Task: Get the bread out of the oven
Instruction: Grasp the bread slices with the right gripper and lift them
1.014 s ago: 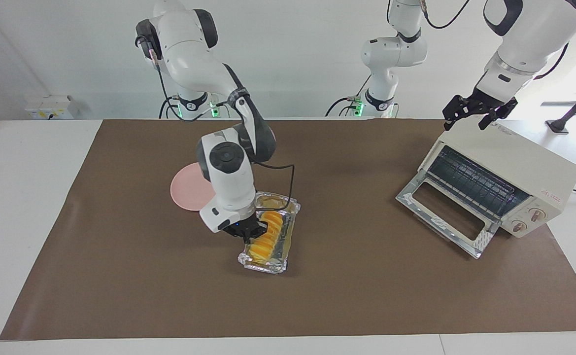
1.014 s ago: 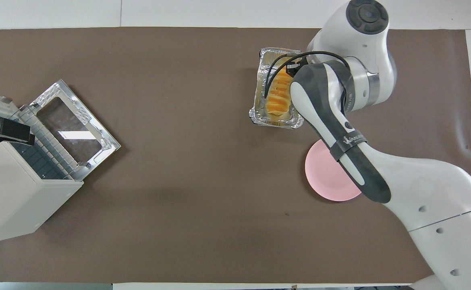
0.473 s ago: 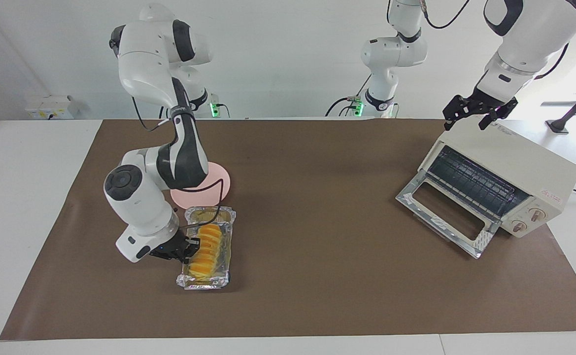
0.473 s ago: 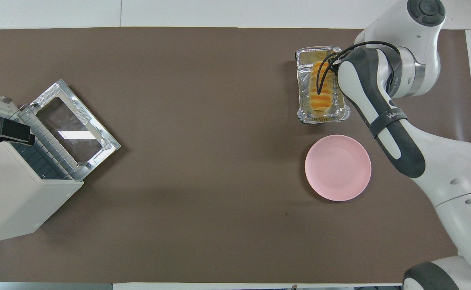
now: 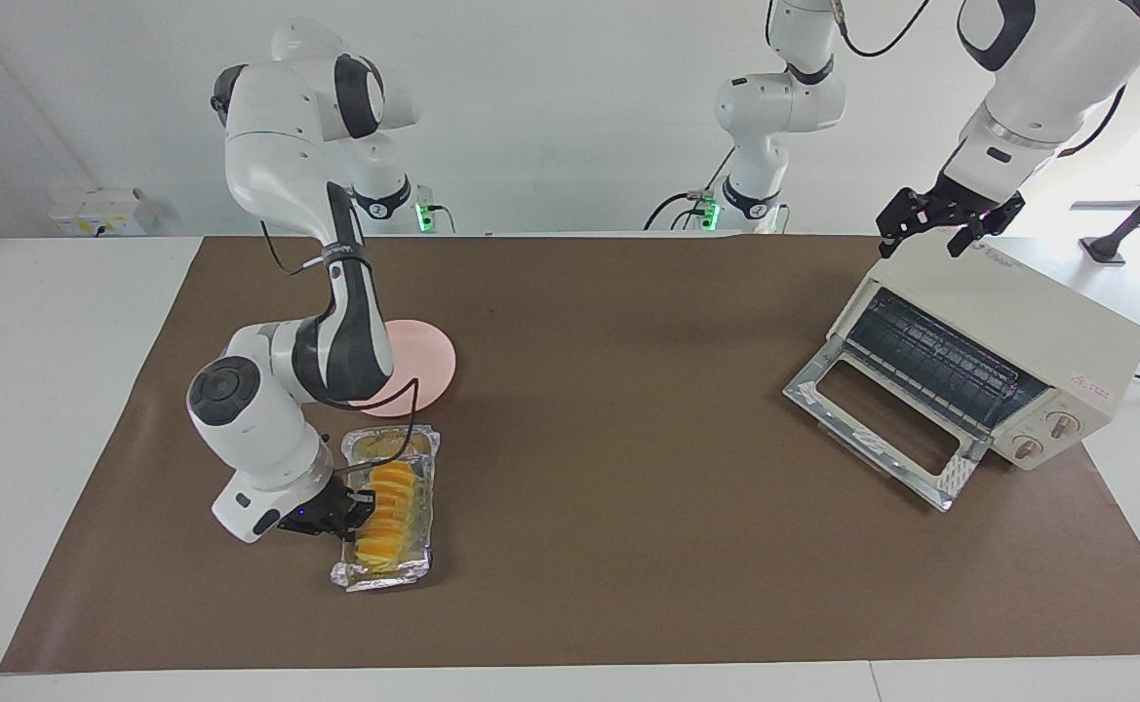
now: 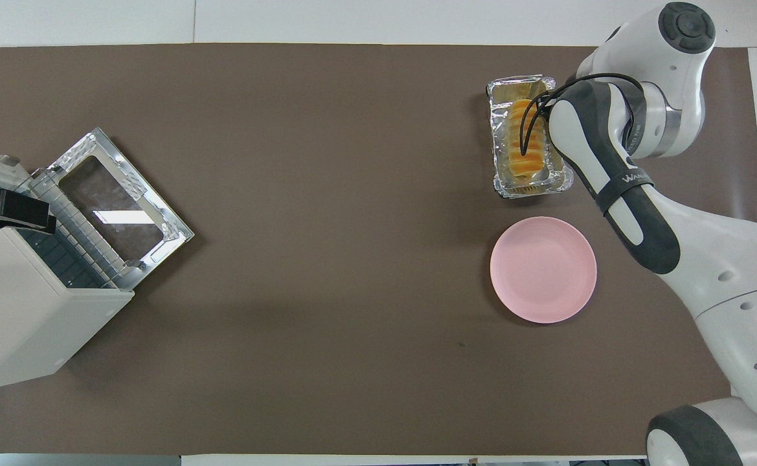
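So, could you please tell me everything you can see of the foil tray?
The foil tray is a small rectangular container of crinkled silver foil with a rolled rim. It sits flat on the brown mat at the right arm's end of the table, just farther from the robots than the pink plate and apart from it. The ridged yellow-orange bread lies lengthwise inside. The right gripper is at its long side wall.

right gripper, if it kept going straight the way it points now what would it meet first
The right gripper points nearly straight down at the side of the foil tray and seems already at its rim. Going on, it would meet the tray wall first. Whether it already touches the bread is unclear.
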